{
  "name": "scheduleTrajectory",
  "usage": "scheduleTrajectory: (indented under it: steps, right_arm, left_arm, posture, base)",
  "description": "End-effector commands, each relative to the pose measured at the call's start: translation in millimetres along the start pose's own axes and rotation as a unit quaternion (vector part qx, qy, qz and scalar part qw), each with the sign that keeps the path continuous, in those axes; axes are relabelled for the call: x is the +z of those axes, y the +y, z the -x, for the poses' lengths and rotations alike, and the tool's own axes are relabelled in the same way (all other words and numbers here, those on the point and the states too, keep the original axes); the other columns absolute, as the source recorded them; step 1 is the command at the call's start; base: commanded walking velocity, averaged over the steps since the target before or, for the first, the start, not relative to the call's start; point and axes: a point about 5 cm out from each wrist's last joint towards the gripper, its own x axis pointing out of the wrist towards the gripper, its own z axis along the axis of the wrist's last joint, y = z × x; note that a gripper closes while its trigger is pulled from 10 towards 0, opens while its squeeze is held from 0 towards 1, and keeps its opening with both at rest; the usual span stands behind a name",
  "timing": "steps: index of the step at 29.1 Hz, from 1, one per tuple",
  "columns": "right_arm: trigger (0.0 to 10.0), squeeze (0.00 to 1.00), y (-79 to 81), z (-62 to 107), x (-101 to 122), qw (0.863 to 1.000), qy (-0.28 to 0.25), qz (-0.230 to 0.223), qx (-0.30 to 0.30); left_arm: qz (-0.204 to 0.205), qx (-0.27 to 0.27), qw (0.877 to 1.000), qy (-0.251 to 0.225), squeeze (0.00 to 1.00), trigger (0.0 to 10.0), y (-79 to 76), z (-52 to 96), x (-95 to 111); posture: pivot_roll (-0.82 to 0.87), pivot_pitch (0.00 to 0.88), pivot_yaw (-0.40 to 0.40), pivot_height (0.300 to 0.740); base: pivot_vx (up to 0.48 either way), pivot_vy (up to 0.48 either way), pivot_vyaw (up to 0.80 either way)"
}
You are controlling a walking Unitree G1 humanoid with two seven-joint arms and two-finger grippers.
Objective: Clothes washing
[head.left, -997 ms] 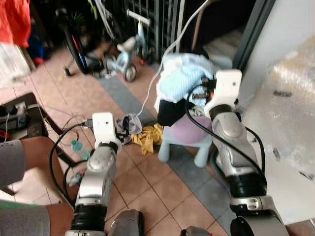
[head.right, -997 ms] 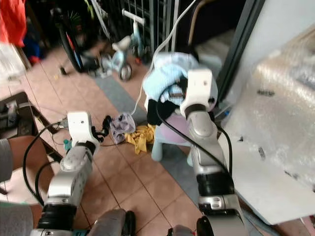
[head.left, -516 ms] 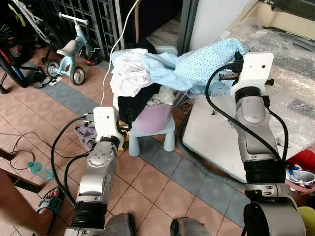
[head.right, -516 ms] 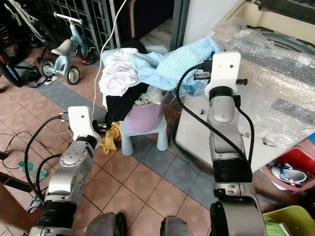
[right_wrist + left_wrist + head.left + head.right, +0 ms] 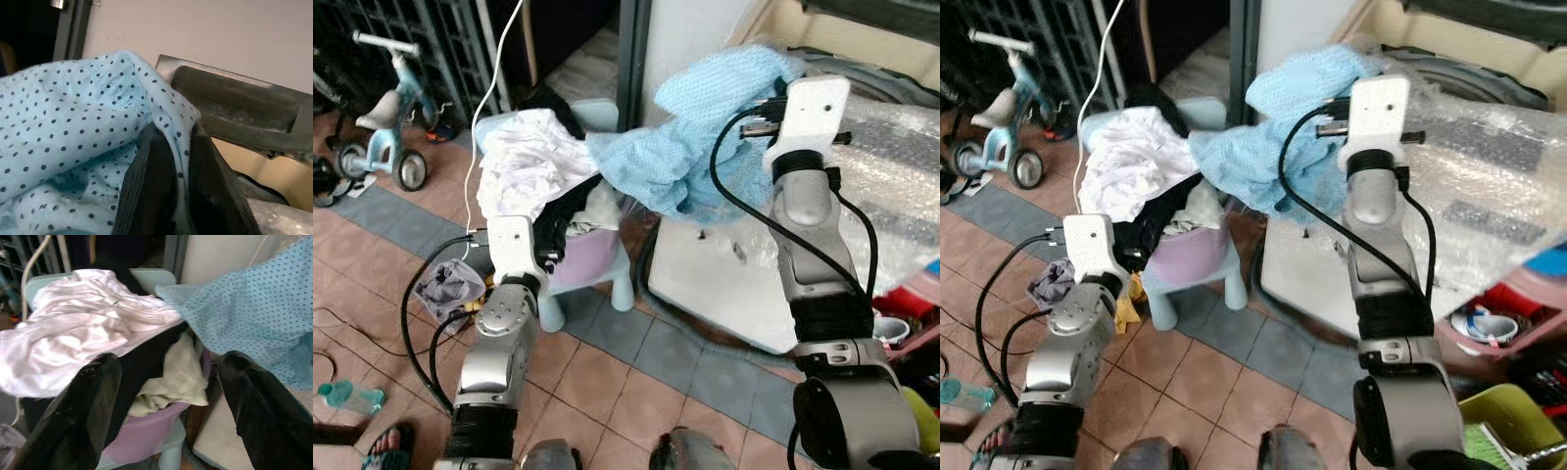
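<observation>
Right gripper (image 5: 178, 171) raised high at the washer's (image 5: 1489, 147) edge, its two fingers (image 5: 151, 186) pinched tight on a fold of the blue dotted cloth (image 5: 695, 147). The cloth bunches over the gripper and hangs down and to the robot's left, its lower end trailing toward the laundry pile. Past the pinched fold, the right wrist view shows a dark, tilted lid (image 5: 234, 107) against a pale wall.

Washer stands at the right, its top wrapped in bubble plastic (image 5: 891, 166).

Left gripper (image 5: 166, 396) held low, pointing at the pile, its fingers (image 5: 93, 401) spread wide with nothing between them. It sits just short of the clothes, not touching them.

The pile sits in a lilac basket (image 5: 156, 431) on a pale blue stool (image 5: 1200, 284). On top lies a white garment (image 5: 529, 162); under it a black garment (image 5: 146, 357) and a cream one (image 5: 176, 377) spill over the rim.

On the tiled floor beside the stool: a grey rag (image 5: 450, 284) and a yellow rag (image 5: 1126, 304). A white cable (image 5: 494, 69) runs up behind the pile. A child's trike (image 5: 386, 117) stands near the dark grille on the left. A plastic bottle (image 5: 347, 397) lies on the tiles, and a sandalled foot (image 5: 386, 450) of a person shows at the lower left edge.
</observation>
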Motion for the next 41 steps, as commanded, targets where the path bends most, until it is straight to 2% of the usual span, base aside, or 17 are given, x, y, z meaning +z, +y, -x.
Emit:
scheduleTrajectory:
  steps: [1, 4, 7, 13, 16, 24, 27, 35, 41]
  right_arm:
    - [10.0, 0.0, -8.3, -3.9, 4, 1.0, -0.008, 0.001, -0.017]
    - [10.0, 0.0, -10.8, -8.7, 7, 1.0, -0.014, 0.008, -0.019]
    - [10.0, 0.0, -14.5, -18.6, 25, 0.998, -0.048, 0.029, -0.018]
    - [10.0, 0.0, -21.7, -26.5, 32, 0.997, -0.059, 0.037, -0.018]
    - [10.0, 0.0, -22.5, -26.9, 32, 0.998, -0.062, 0.028, 0.002]
    - [10.0, 0.0, -3.8, -21.9, 32, 0.994, -0.071, 0.014, 0.082]
    - [10.0, 0.0, 8.7, -19.2, 35, 0.986, -0.085, 0.014, 0.139]
    - [10.0, 0.0, 9.3, -24.3, 43, 0.984, -0.097, 0.008, 0.15]
    - [10.0, 0.0, 4.7, -30.2, 48, 0.982, -0.106, 0.019, 0.153]
  left_arm:
    - [0.0, -0.006, 1.0, 0.007, 0.0, 10.0, -5.1, 1.2, -1]
    - [-0.003, -0.008, 1.0, 0.008, 0.0, 10.0, -4.5, 2.2, -3]
    - [0.0, -0.015, 1.0, 0.003, 0.0, 10.0, -5.3, 3.0, -2]
    - [0.012, -0.028, 1.0, -0.005, 0.0, 10.0, -9.6, 4.1, 1]
    - [0.014, -0.03, 0.999, -0.005, 0.0, 10.0, -10.3, 5.0, 1]
    - [0.007, -0.026, 1.0, -0.003, 0.0, 10.0, -7.7, 7.1, -1]
    - [0.005, -0.009, 1.0, 0.008, 0.0, 10.0, -4.1, 11.0, -6]
    - [-0.006, 0.024, 0.999, 0.024, 0.0, 10.0, 3.2, 14.1, -13]
    - [-0.038, 0.07, 0.995, 0.063, 0.0, 10.0, 24.1, 22.8, -24]
  posture:
    - [-0.03, 0.108, 0.006, 0.74]
    - [-0.03, 0.11, 0.005, 0.74]
    - [-0.03, 0.111, 0.005, 0.74]
    - [-0.04, 0.114, 0.003, 0.74]
    - [-0.04, 0.116, 0.004, 0.74]
    - [-0.03, 0.115, 0.008, 0.74]
    - [-0.03, 0.111, 0.008, 0.74]
    - [-0.03, 0.1, 0.005, 0.74]
    - [-0.02, 0.095, 0.008, 0.74]
  base:
    - [0.0, 0.0, -0.8]
    - [0.0, 0.0, -0.8]
    - [0.0, 0.0, -0.8]
    - [0.106, 0.0, -0.8]
    - [0.36, 0.0, -0.69]
    - [0.465, 0.0, 0.0]
    - [0.471, 0.0, 0.17]
    - [0.469, 0.0, 0.59]
    - [0.467, 0.0, 0.48]
